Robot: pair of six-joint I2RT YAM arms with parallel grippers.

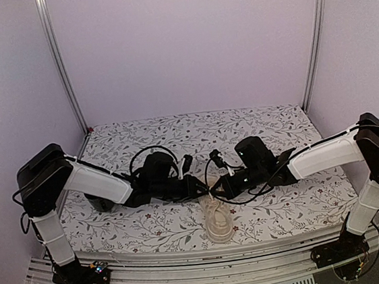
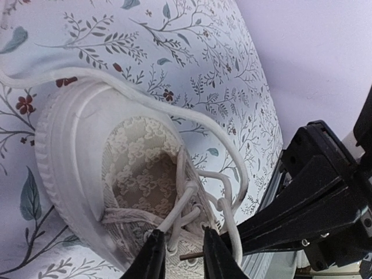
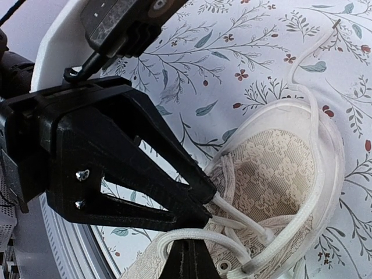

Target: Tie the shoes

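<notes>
With pale lace strands between its tips, the left end effector (image 3: 203,200) stands narrow. In the left wrist view its dark fingers (image 2: 152,258) show only a slim gap, with strands running down into it.

Right end effector (image 2: 250,238): fingers drawn together to a point, right against a loop of the laces (image 2: 181,204). Whether a strand sits between them cannot be told. The two end effectors meet almost tip to tip above the laced part of the sneaker (image 1: 218,224).

Sneaker: single, cream, low-top, with a ribbed light sole rim and an upper of lace-patterned fabric. It lies on the table (image 1: 141,137) near the front edge, about midway between the two arm bases, and runs lengthwise toward the camera in the top view. Its far end sits under the end effectors and its near end shows beyond them.

Laces: pale and loose. One long strand trails off the sneaker and curves across the table around its rounded end. Shorter strands cross the eyelets and lead up to the left end effector.

Left arm (image 1: 98,180): white link with black joints, reaching from the lower left inward to the centre. Right arm (image 1: 323,155): the same build, reaching in from the lower right — the pair form a shallow V over the sneaker.

Table: covered in a white cloth printed with grey-green leaf sprigs and small red flowers.
</notes>
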